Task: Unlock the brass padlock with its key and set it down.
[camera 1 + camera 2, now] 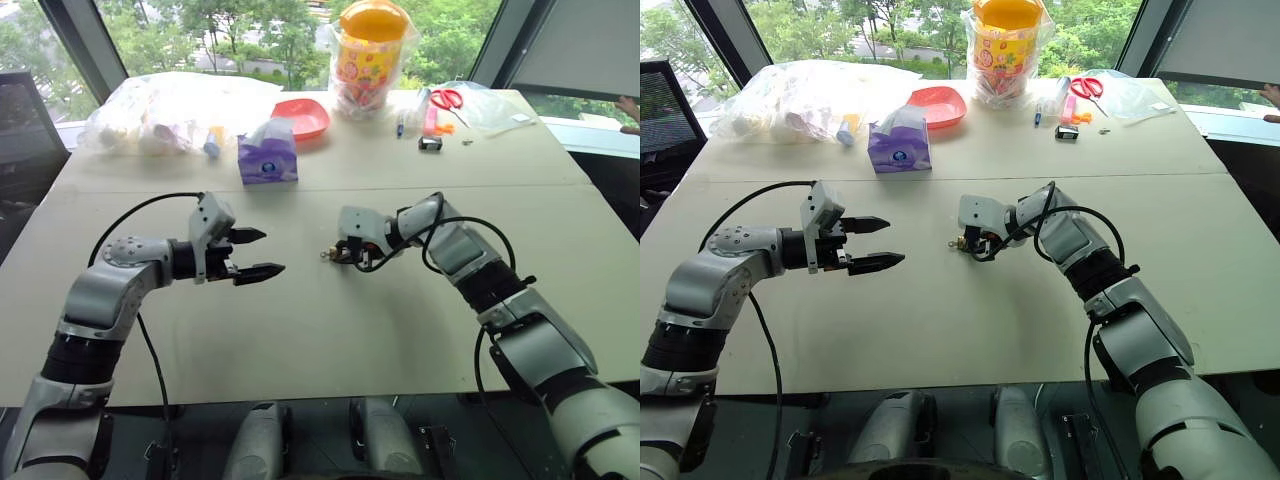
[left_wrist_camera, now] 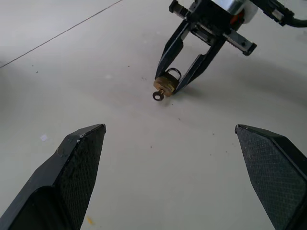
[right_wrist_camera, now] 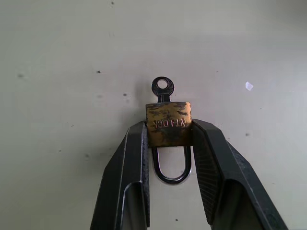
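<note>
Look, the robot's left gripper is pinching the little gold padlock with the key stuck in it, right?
Not quite: the right gripper is pinching the small brass padlock, with the dark metal key in its keyhole, as the right wrist view shows. The left gripper is open, holding nothing.

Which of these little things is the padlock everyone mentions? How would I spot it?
Start at the wide pale table and follow the robot's right arm to its right claw near the middle. The brass padlock is pinched between its two black fingers, with the key sticking out of it. It is tarnished gold, unlike the black-and-silver clip by the scissors.
</note>
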Action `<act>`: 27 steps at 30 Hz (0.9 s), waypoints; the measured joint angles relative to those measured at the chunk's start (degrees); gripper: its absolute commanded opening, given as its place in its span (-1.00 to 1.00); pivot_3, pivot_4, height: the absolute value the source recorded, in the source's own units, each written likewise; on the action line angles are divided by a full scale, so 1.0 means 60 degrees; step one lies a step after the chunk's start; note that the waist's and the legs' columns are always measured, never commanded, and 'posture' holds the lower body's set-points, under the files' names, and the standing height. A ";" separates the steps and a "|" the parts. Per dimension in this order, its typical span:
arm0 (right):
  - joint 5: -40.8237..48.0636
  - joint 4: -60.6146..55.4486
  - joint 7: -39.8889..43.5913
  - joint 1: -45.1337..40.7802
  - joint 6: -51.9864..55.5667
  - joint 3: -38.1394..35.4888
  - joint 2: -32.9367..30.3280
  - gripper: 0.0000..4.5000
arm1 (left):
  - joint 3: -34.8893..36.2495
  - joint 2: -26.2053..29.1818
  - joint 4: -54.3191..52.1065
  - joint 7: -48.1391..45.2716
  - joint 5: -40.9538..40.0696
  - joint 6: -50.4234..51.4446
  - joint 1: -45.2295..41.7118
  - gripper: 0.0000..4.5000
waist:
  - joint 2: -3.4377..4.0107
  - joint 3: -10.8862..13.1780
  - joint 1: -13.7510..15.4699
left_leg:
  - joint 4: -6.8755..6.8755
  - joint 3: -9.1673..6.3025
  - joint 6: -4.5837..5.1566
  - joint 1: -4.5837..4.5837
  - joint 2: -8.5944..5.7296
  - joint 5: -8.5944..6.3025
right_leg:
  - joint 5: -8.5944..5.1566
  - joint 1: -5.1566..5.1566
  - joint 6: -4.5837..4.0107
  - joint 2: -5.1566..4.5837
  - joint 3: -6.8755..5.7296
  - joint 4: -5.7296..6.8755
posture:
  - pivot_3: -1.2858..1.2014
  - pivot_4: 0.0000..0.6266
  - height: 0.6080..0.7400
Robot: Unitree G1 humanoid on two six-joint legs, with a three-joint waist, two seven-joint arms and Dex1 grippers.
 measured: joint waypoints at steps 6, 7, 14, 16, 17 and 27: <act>-0.0818 -0.2211 -0.2075 0.0846 -0.1901 -0.1271 -0.0969 -0.68 | 0.0139 -0.1310 0.2779 -0.0306 -0.0231 -0.0062 -0.2065 1.00 | -0.0003 0.0003 -0.0074 | -0.0003 0.0010 0.0005 -0.0026 -0.0035 -0.0002 | 0.0021 -0.0019 0.0040 0.0000 -0.0001 -0.0012 | 0.03 -0.52 1.00; -0.0848 -0.2455 -0.2221 0.0905 -0.2001 -0.1434 -0.1028 -0.68 | 0.0127 -0.1479 0.3172 -0.0427 -0.0232 -0.0148 -0.2354 1.00 | -0.0003 0.0003 -0.0104 | -0.0004 0.0011 0.0005 -0.0024 -0.0033 -0.0002 | 0.0020 -0.0019 0.0042 0.0007 -0.0002 -0.0012 | 0.03 -0.52 1.00; -0.1038 -0.3660 -0.2829 0.1357 -0.1480 -0.1960 -0.0934 -0.68 | 0.0116 -0.2669 0.6819 -0.1639 -0.0042 -0.1047 -0.4629 -0.02 | -0.0006 0.0005 -0.0132 | -0.0005 0.0012 0.0007 -0.0024 -0.0031 -0.0002 | 0.0017 -0.0019 0.0046 0.0017 -0.0009 -0.0009 | 0.03 -0.52 1.00; -0.1117 -0.3860 -0.2915 0.1398 -0.1305 -0.1970 -0.0854 -0.68 | 0.0112 -0.2860 0.7486 -0.1910 0.0120 -0.1256 -0.4990 -0.33 | -0.0006 0.0005 -0.0109 | -0.0005 0.0008 0.0008 -0.0026 -0.0031 -0.0003 | 0.0017 -0.0019 0.0046 0.0016 -0.0009 -0.0010 | 0.03 -0.52 1.00; -0.1129 -0.3947 -0.2940 0.1429 -0.1218 -0.1979 -0.0813 -0.68 | 0.0113 -0.2953 0.7819 -0.2020 0.0186 -0.1329 -0.5148 -0.33 | -0.0007 0.0005 -0.0100 | -0.0005 0.0007 0.0008 -0.0027 -0.0031 -0.0003 | 0.0017 -0.0019 0.0046 0.0016 -0.0009 -0.0011 | 0.03 -0.52 1.00; -0.1293 -0.4450 -0.2997 0.1765 -0.0713 -0.1989 -0.0712 -0.68 | 0.0282 -0.3495 0.9251 -0.2475 0.0661 -0.2117 -0.5821 -0.33 | -0.0009 0.0006 -0.0082 | -0.0004 0.0000 0.0011 -0.0031 -0.0030 -0.0005 | 0.0017 -0.0019 0.0047 0.0012 -0.0008 -0.0012 | 0.03 -0.52 1.00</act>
